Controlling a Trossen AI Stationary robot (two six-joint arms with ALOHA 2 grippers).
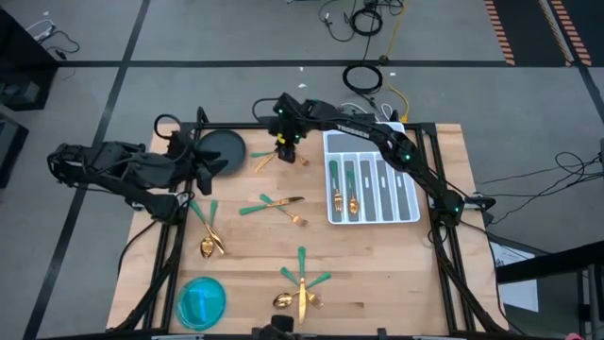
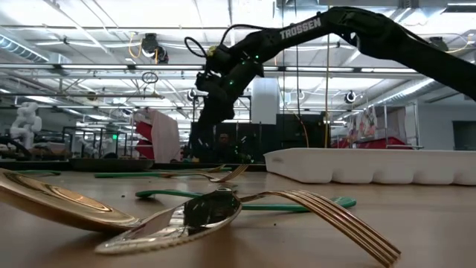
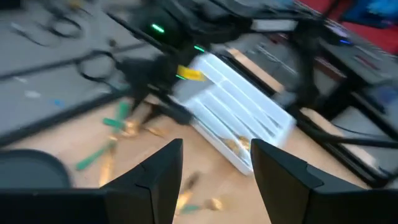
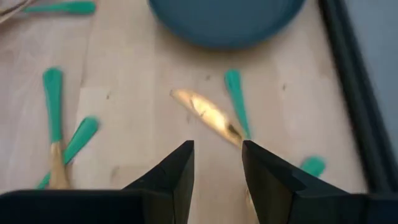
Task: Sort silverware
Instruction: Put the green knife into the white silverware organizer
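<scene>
From above, the silverware (image 1: pixel 281 204) lay in loose clusters across the table (image 1: pixel 377 264): gold heads, slim green handles, long axes crossing at many angles. Two pieces sat lengthwise in the white tray (image 1: pixel 372 178) near the far right corner. The right end effector (image 1: pixel 286 148) hung over pieces beside the dark plate (image 1: pixel 221 148); the left end effector (image 1: pixel 201 161) moved at the far left edge.

At table level, a fork (image 2: pixel 320 212) and spoons (image 2: pixel 175 219) filled the foreground, partly cut off.

The left wrist picture was blurred; its fingers (image 3: pixel 155 177) stood apart.

In the right wrist view, the fingers (image 4: pixel 177 171) were apart above a tilted gold-headed piece (image 4: pixel 208 115).
</scene>
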